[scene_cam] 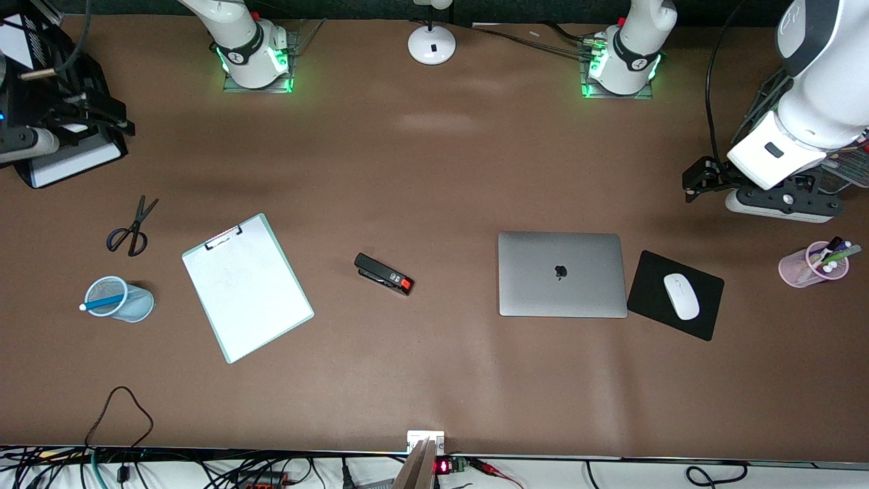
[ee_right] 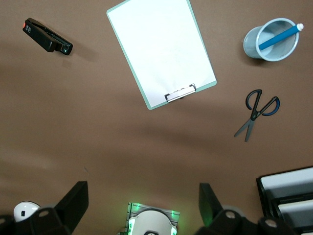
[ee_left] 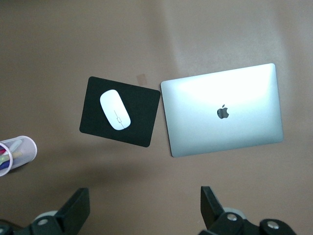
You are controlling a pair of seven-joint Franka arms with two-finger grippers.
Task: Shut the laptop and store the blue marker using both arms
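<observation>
Closed silver laptop (scene_cam: 561, 274); blue marker (scene_cam: 103, 302) in cup (scene_cam: 139, 305)

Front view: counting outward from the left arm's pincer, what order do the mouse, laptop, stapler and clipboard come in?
From the open left pincer:
1. Mouse, on the black pad.
2. Laptop, closed, beside the pad.
3. Stapler, mid-table.
4. Clipboard, toward the right arm's end.

The laptop (scene_cam: 561, 274) lay shut on the table (scene_cam: 434, 380), beside the mouse pad (scene_cam: 652, 285) carrying a mouse (scene_cam: 681, 296). The blue marker (scene_cam: 103, 302) stood in a cup (scene_cam: 129, 304) toward the right arm's end.
</observation>
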